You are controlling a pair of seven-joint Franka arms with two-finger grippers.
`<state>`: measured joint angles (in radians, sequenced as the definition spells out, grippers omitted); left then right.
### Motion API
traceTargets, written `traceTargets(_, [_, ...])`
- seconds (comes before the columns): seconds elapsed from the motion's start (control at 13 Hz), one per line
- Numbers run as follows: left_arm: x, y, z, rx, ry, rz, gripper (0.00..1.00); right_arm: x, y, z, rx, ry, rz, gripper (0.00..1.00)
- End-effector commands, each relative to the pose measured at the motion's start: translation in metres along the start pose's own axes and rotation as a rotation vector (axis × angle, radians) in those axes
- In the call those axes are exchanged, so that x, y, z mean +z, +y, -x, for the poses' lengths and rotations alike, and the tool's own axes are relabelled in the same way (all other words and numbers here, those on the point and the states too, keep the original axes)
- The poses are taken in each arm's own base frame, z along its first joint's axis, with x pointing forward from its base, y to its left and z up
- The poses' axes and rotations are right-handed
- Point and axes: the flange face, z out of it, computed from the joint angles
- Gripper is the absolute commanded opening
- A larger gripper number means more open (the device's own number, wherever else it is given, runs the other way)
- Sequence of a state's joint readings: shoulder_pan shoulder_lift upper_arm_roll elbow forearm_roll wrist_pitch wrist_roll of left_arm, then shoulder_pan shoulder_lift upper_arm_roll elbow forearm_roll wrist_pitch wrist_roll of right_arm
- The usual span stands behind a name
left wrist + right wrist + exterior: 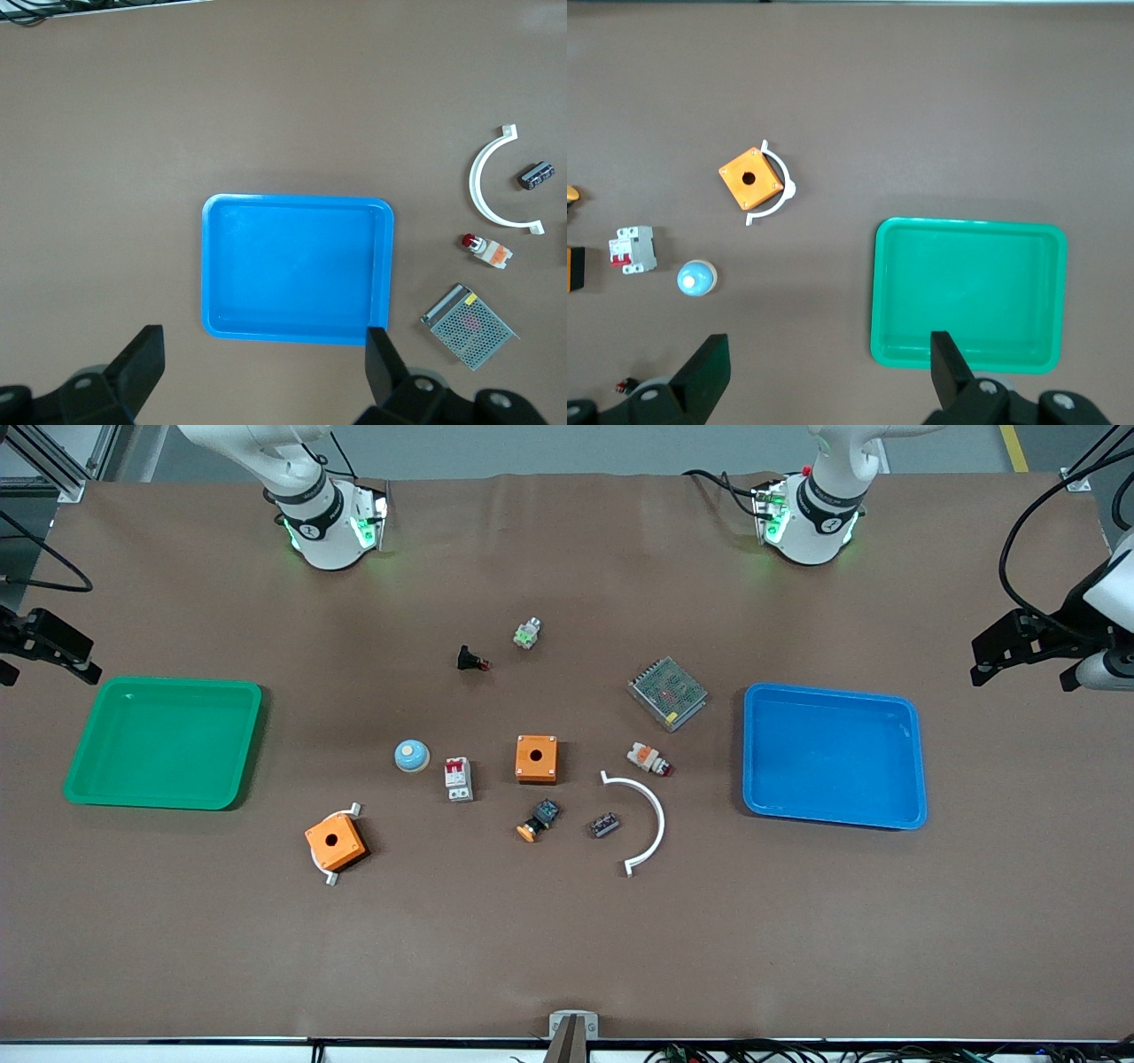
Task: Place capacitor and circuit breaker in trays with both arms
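Capacitor [605, 825] and circuit breaker [458, 779] lie mid-frame untouched, since left gripper [261, 372] and right gripper [824, 376] hover wide open, empty, over their trays.

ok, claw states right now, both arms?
Left claw: open, holding nothing, over the blue tray.
Right claw: open, holding nothing, over the green tray.

Capacitor [605, 825] lies inside white arc [642, 821] (breaker [458, 779] apart).
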<state>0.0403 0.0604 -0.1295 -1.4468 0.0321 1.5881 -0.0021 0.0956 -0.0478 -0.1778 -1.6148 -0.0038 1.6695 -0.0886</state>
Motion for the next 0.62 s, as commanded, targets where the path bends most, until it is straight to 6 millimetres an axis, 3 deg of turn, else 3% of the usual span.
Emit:
traceTargets(0.0, [-0.003, 0.002, -0.001, 0.004, -0.010, 0.019, 1.00, -0.006, -0.002, 0.001, -0.004, -0.028, -0.028, 1.00])
traceTargets(0.31, [0.018, 0.003, -0.005, 0.030, -0.050, 0.060, 1.00, -0.004, -0.003, 0.003, -0.006, -0.046, -0.030, 1.00])
traceTargets(0.46, [0.058, 0.007, -0.011, 0.030, -0.127, 0.065, 1.00, -0.003, -0.004, 0.004, -0.006, -0.058, -0.031, 1.00])
traceTargets(0.54, [0.080, 0.019, -0.014, 0.016, -0.169, 0.069, 1.00, -0.002, -0.005, 0.004, -0.005, -0.060, -0.031, 1.00])
